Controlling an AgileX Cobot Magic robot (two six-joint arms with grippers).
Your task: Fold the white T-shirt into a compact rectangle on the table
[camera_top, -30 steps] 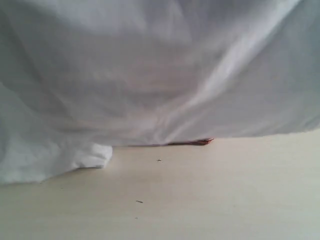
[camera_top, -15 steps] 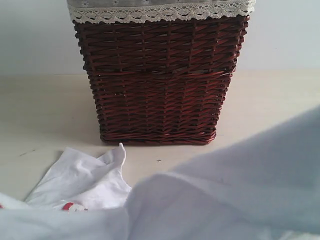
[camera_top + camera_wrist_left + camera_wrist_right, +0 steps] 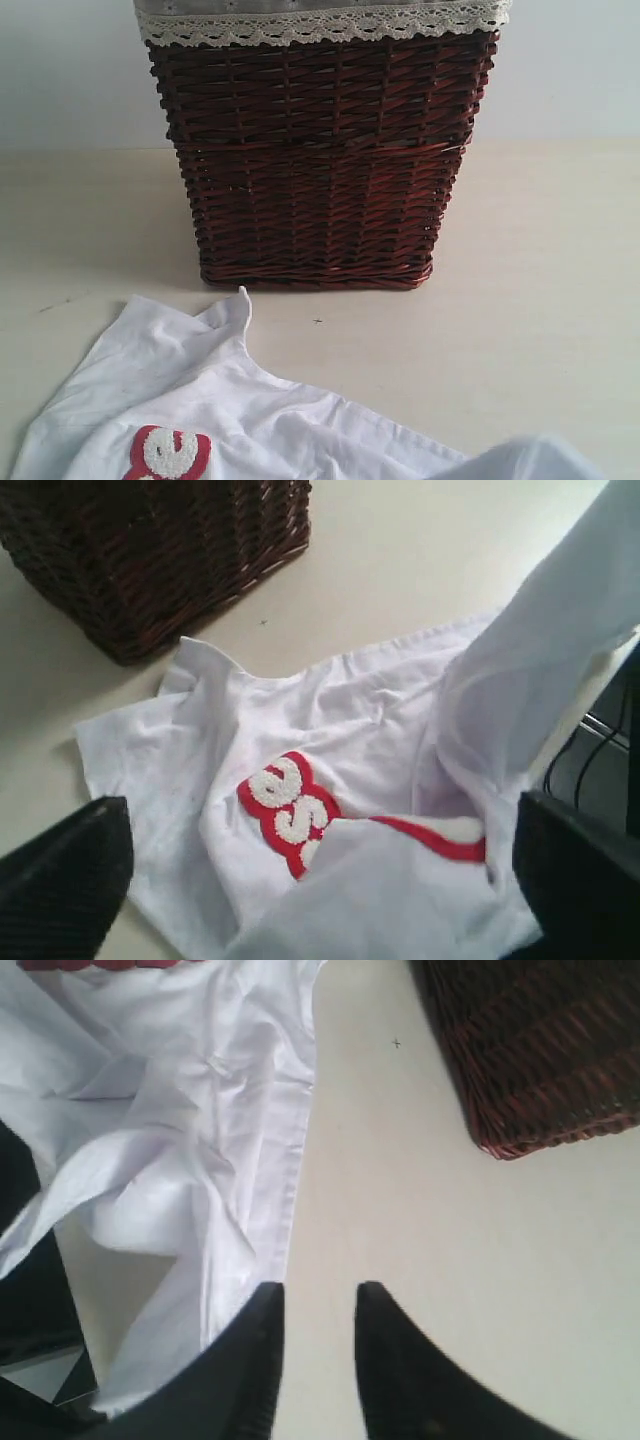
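White T-shirt [image 3: 200,400] is lying crumpled on the table [image 3: 540,300], in front of the wicker basket [image 3: 315,160] and not touching it; bare tabletop shows between them. It's only partly spread. The red patch with fuzzy white letters [image 3: 290,805] faces up, with a fold of cloth lapped over part of it. One section of the shirt stands up off the table in the left wrist view, and I can't tell what's holding it up. In the exterior view that shows only as a blurred white bulge at the bottom edge. Left gripper [image 3: 318,810] hangs above the shirt, jaws spread wide with nothing between them. Right gripper [image 3: 315,1295] is over bare table with the jaws only a narrow gap apart and tabletop visible through the gap. The shirt's hem runs just beside one finger [image 3: 262,1340]. The basket has a lace-edged liner [image 3: 320,22] folded over its rim.
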